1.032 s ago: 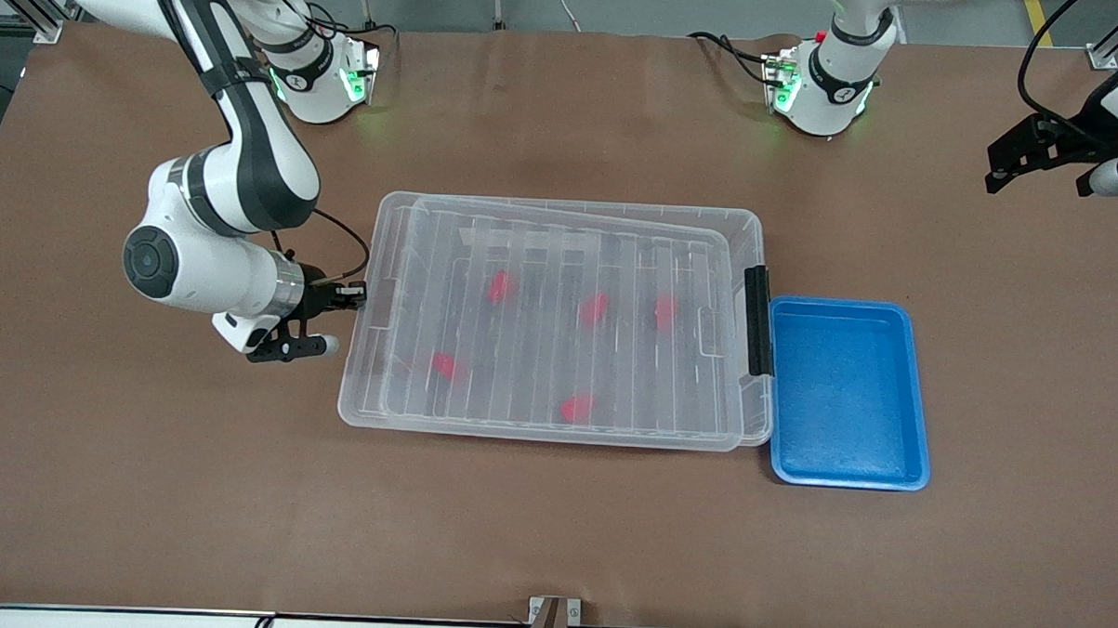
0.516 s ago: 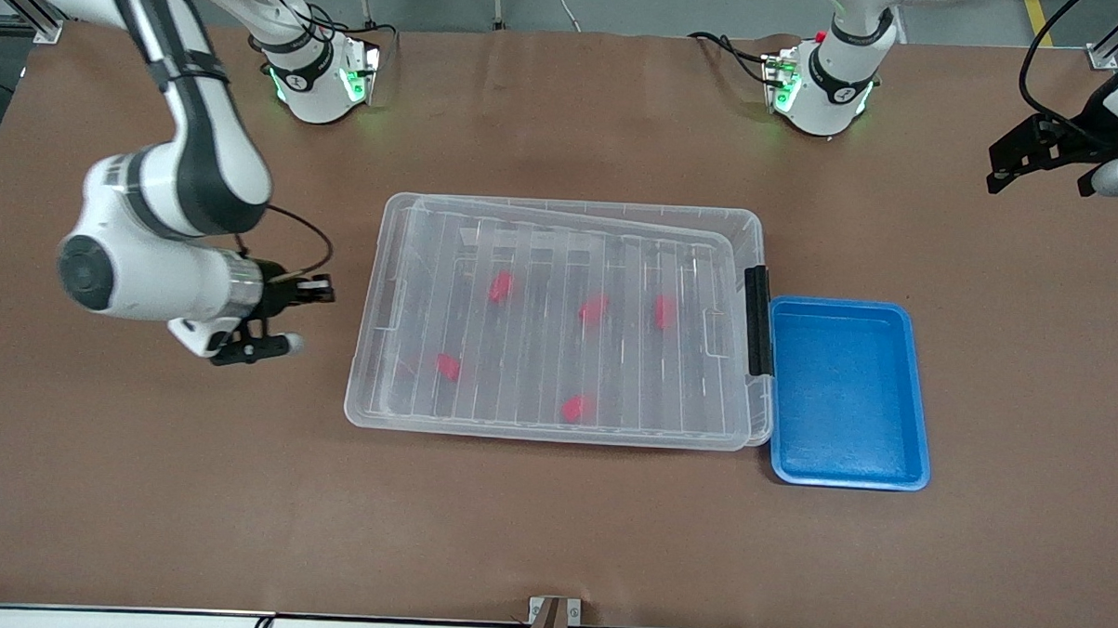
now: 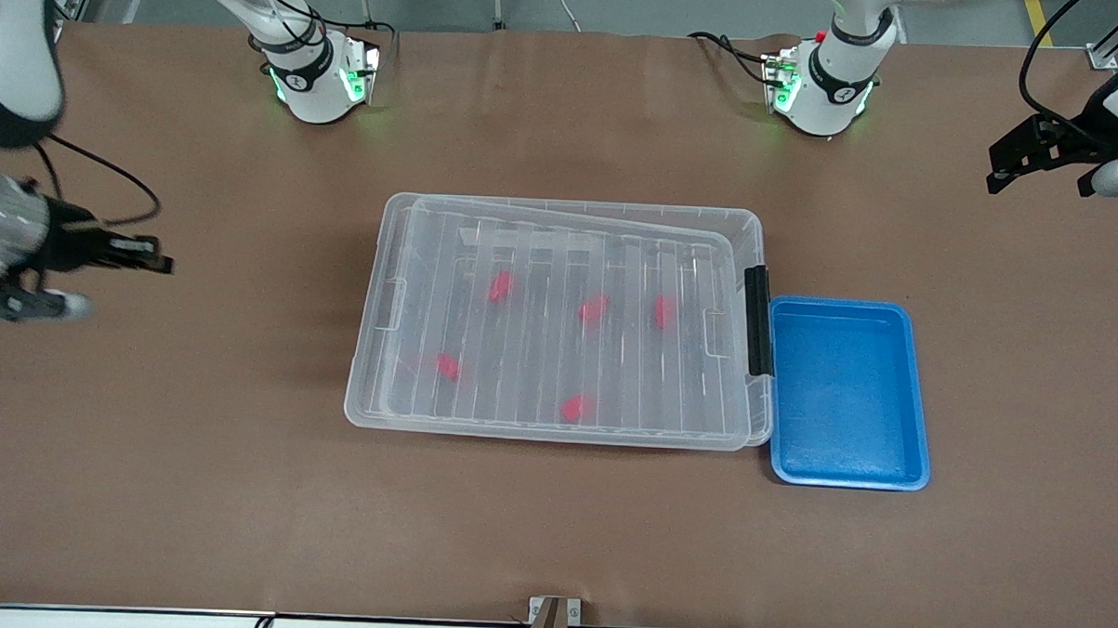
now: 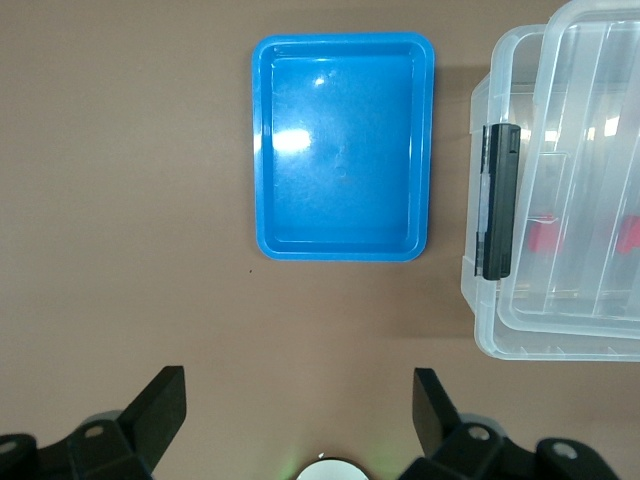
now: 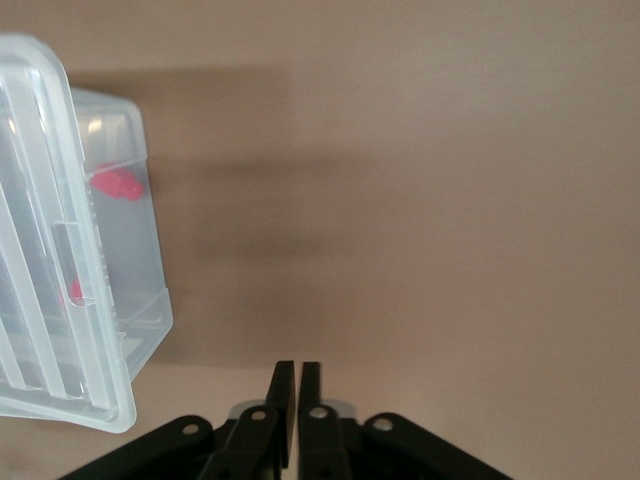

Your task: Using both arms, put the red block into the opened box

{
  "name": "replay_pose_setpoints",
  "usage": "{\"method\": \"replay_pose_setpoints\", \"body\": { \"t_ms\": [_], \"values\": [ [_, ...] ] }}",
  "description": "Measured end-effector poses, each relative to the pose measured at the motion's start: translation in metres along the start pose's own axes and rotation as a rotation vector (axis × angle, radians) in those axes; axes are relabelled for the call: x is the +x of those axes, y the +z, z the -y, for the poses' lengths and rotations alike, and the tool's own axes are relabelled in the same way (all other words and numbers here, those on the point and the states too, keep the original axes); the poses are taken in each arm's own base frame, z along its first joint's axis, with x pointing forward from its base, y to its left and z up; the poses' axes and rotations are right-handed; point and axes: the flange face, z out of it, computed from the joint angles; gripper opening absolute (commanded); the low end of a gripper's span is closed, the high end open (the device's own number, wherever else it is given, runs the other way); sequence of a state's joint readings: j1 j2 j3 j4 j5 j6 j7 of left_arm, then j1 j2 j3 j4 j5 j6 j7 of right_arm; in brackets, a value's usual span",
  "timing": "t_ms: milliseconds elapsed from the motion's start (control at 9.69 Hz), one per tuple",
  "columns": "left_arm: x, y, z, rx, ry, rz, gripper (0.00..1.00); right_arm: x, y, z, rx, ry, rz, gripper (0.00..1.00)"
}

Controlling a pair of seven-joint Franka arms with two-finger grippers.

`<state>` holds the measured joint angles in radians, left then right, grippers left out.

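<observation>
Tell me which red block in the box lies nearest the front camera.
The red block lowest in the front view, under the box's ribbed lid close to its camera-side wall. The other four sit farther from the camera; the next nearest lies toward the right arm's end.

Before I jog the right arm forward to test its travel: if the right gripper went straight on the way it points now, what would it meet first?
I can't say for sure: the right gripper is shut and empty, with only bare tabletop between it and the box's short side. Its height is unclear, and so is what it would meet first.
</observation>
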<state>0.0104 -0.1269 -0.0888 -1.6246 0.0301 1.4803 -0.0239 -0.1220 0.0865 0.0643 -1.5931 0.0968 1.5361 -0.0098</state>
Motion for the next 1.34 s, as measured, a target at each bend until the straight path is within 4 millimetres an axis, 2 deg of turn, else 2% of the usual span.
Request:
{"method": "replay_pose_setpoints", "body": {
  "t_ms": [206,310,413,516,929,1341],
  "values": [
    [0.000,0.000,0.000,0.000,0.000,0.000,1.00,-0.045,-0.057,-0.003,-0.055,0.035,-0.051,1.00],
    [0.000,0.000,0.000,0.000,0.001,0.000,1.00,-0.060,-0.084,-0.015,-0.061,0.061,-0.072,1.00],
    [0.000,0.000,-0.001,0.000,0.002,0.000,1.00,-0.069,-0.107,-0.027,-0.062,0.084,-0.095,1.00],
    [0.000,0.000,-0.002,0.000,-0.007,0.000,1.00,-0.071,-0.116,-0.032,-0.064,0.096,-0.109,1.00],
    [-0.001,-0.001,-0.012,0.001,-0.021,-0.001,1.00,-0.052,-0.115,-0.035,-0.072,0.097,-0.111,1.00],
    [-0.001,-0.011,-0.011,0.000,0.006,-0.024,1.00,-0.053,-0.117,-0.034,-0.072,0.096,-0.117,1.00]
  ]
}}
